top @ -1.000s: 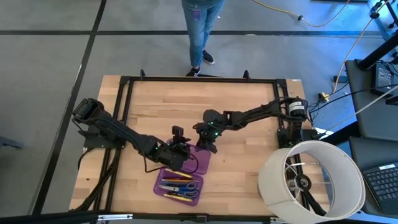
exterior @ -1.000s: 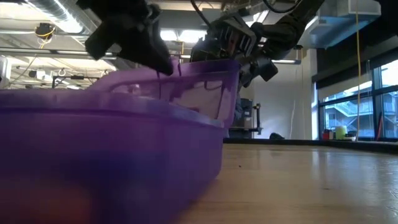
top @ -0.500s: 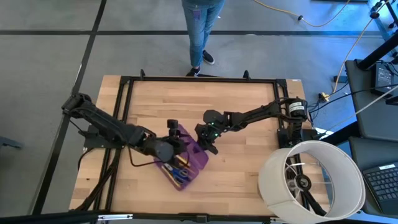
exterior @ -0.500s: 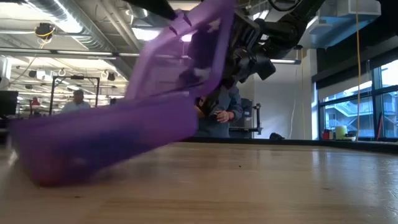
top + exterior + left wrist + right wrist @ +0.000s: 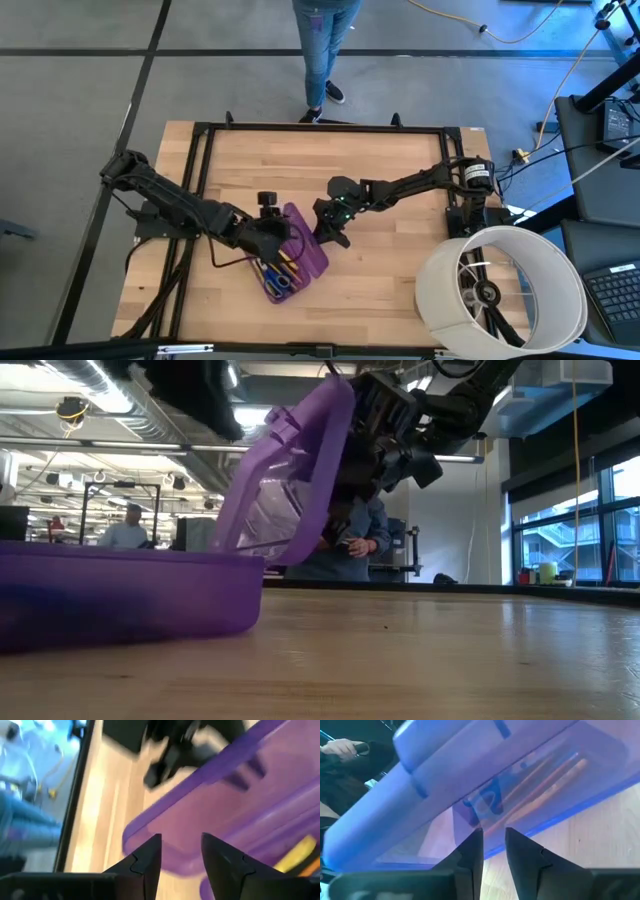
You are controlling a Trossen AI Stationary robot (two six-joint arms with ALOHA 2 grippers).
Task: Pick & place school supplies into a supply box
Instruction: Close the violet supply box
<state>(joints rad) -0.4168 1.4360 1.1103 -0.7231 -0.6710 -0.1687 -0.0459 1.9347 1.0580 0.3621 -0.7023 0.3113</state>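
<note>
supply box (image 5: 291, 265) — lid tilted up, half-open

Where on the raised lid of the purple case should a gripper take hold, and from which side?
Probably the lid's free top edge, approached from above: the lid stands tilted away from the base, so that thin rim is exposed and the hinge is low. The right gripper is already beside the lid; the left gripper is close.

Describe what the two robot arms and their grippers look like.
Both arms are dark, jointed and slim. The right arm carries a pale round band near its base and a small green light by its wrist. A black cable trails from the left arm. Each wrist view shows two dark, tapering fingers with notched inner edges.
</note>
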